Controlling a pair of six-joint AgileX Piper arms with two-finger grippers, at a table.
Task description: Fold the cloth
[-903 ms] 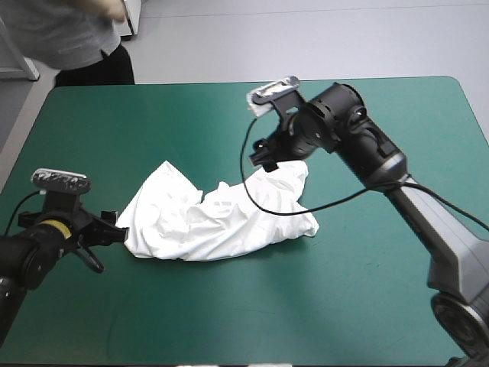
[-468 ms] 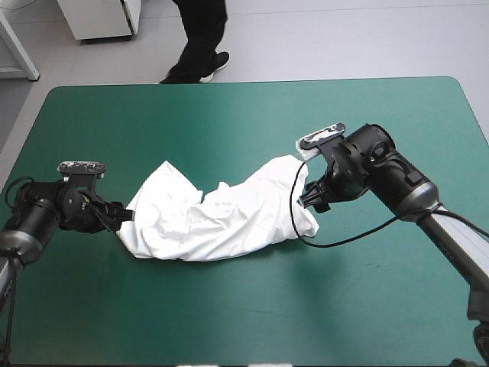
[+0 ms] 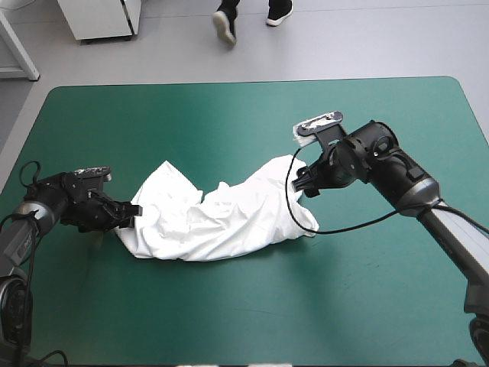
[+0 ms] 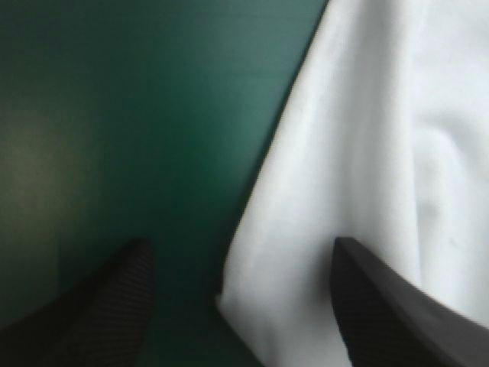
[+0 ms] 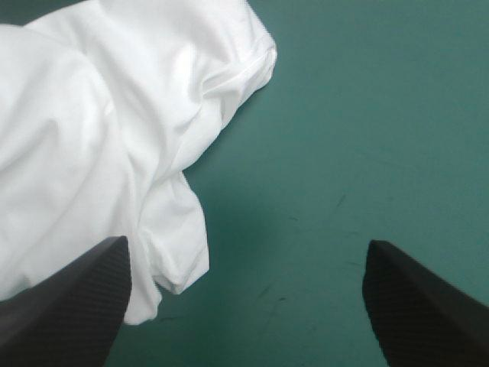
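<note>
T-shirt (image 3: 221,218) crumpled on teal-green cover (image 3: 229,122), left hand (image 4: 238,243) apart around one corner, right hand (image 5: 246,248) apart beside it

The right gripper (image 3: 304,182) has come down to the T-shirt's (image 3: 221,218) right end, the left gripper (image 3: 127,215) nearer its left end.

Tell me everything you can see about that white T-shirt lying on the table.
The T-shirt is white, soft-looking fabric, lying as a crumpled, creased heap stretched across the middle of the teal-green table. It is not folded yet. A hemmed edge shows at its right end. The left gripper sits open at its left end, a cloth corner between its fingers; the right gripper is open at its right end. Neither grips it.
</note>
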